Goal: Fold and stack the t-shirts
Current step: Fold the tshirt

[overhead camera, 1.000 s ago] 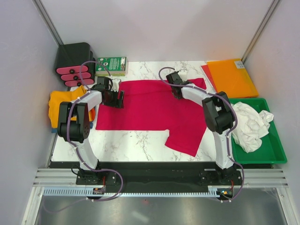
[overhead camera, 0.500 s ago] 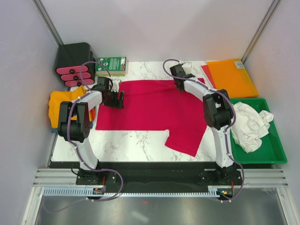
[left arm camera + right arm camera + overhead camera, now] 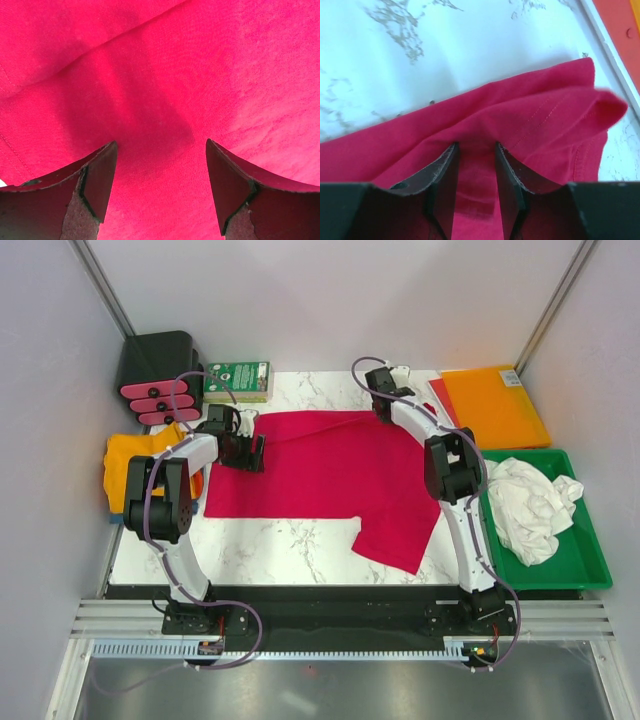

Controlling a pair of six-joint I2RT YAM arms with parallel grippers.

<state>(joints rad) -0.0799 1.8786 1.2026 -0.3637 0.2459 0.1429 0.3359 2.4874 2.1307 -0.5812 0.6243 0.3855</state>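
- The crimson t-shirt [image 3: 330, 475] lies flat in the centre of the frame, on the bench [image 3: 270, 550].
- I see the left jaws spread over its upper-left edge.
- The right jaws pinch its upper-right fold.

Matt cloth t-shirt [image 3: 330, 465] (smooth marbled table [image 3: 280, 540])

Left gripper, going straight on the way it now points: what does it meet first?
The crimson t-shirt: the left gripper points its open jaws straight at the cloth, which fills the wrist view. Whether they touch it is unclear.
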